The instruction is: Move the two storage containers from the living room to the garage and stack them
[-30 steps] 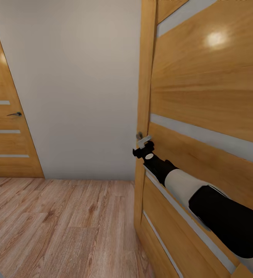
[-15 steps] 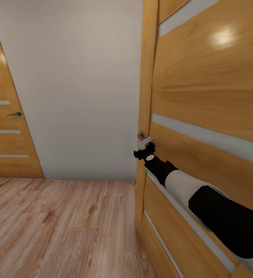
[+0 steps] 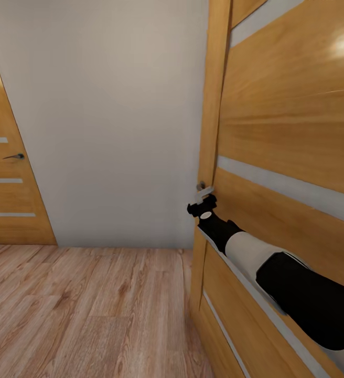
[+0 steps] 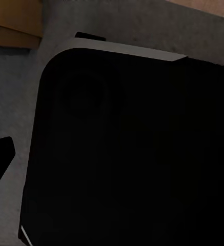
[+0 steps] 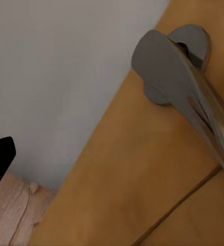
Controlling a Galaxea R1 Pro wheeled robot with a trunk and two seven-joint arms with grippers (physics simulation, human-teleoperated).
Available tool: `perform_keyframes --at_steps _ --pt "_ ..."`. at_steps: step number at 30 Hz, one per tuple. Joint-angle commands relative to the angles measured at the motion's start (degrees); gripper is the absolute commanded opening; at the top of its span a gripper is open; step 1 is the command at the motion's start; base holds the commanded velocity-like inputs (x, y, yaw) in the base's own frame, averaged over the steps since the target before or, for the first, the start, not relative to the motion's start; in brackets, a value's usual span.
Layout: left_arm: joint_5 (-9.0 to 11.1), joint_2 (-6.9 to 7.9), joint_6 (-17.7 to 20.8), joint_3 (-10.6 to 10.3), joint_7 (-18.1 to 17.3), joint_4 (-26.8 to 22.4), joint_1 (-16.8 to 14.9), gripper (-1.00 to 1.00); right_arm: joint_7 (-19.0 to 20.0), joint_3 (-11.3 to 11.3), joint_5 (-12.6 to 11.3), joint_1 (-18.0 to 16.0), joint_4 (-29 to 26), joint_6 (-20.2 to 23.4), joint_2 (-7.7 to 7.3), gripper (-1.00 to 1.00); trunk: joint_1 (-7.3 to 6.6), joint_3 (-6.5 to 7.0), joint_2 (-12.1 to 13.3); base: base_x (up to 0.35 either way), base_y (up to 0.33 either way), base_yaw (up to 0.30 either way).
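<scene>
The two storage containers are out of view. My right arm reaches forward to a wooden door [image 3: 292, 136] at the right, and my right gripper [image 3: 203, 199] sits at its metal lever handle [image 3: 203, 188]. In the right wrist view the lever handle [image 5: 183, 82] is close up. One black fingertip [image 5: 0, 156] stands far out to the side of it, so the jaws are wide apart and not clamped on the lever. In the left wrist view one black fingertip [image 4: 0, 154] of my left gripper shows, held over my own black body [image 4: 132, 148].
A pale wall [image 3: 109, 121] stands ahead. A second wooden door [image 3: 7, 173] with a lever handle is shut at the far left. Light wood planks [image 3: 88, 310] cover the ground in front. The near door's edge [image 3: 211, 157] stands close at my right.
The near door's edge and handle have shifted right in the view, my right gripper staying at the handle. The far left door has slid left, so the view itself has moved.
</scene>
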Motion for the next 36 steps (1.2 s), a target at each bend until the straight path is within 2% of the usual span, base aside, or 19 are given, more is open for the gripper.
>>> perform_keyframes --at_steps 1,10,16,36 --pt "0.26 -0.02 -0.11 0.02 0.04 -0.05 0.01 1.00 4.87 1.89 -0.49 -0.10 -1.50 0.22 0.05 1.00 0.01 -0.04 0.00 0.006 0.000 0.000" --pt "0.28 -0.04 -0.09 0.02 0.04 -0.05 0.01 1.00 4.87 1.87 -0.49 -0.10 -1.42 0.23 0.05 1.00 0.01 -0.04 0.00 0.001 0.000 0.000" --pt "0.24 -0.04 -0.10 0.02 0.04 -0.05 0.01 1.00 4.87 1.80 0.01 -0.10 1.27 0.08 0.05 1.00 0.01 -0.04 0.00 0.000 0.000 0.000" --pt "0.21 -0.04 -0.08 0.02 0.04 -0.05 0.01 1.00 4.80 1.80 -0.05 -0.10 1.81 0.12 0.05 1.00 0.01 -0.04 0.00 0.000 0.000 0.000"
